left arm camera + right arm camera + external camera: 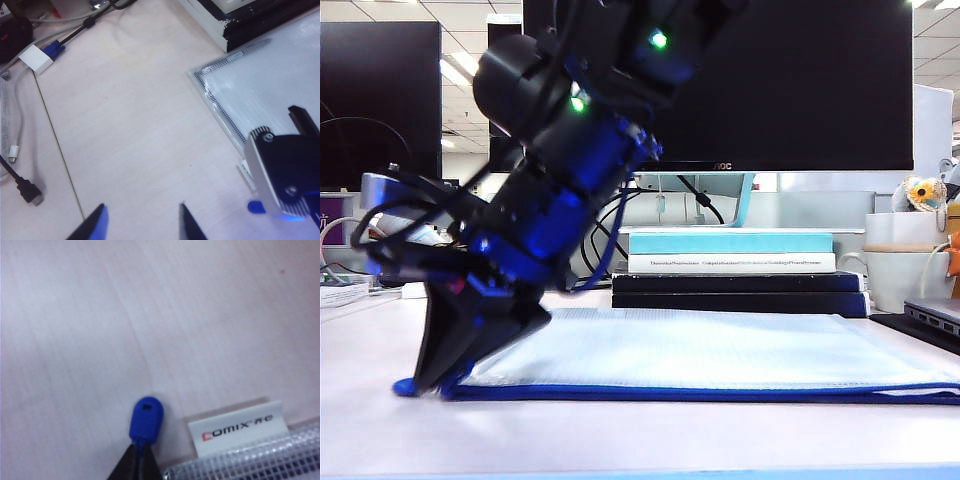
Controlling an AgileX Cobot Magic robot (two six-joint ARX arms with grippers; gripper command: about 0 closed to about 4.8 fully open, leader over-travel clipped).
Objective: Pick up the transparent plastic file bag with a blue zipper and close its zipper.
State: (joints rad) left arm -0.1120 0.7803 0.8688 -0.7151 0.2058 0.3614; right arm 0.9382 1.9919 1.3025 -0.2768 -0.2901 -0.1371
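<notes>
The file bag [720,350] lies flat on the pale table, a translucent grid-mesh pouch with the dark-blue zipper [720,393] along its near edge. My right gripper [425,385] has reached across to the bag's left corner and points steeply down at the table. In the right wrist view its jaws [141,450] are shut on the stem of the small blue pull tab [146,419], beside the bag's white COMIX label [237,427]. My left gripper [142,220] hangs open over bare table near that corner, with nothing between its fingers. It sees the bag [265,90] and the tab [256,206].
Stacked books [735,270] lie right behind the bag, under a monitor [770,80]. A white mug [910,265] and a laptop edge [930,320] stand at the right. Cables, a white adapter [36,59] and a black plug [30,192] lie left of the bag.
</notes>
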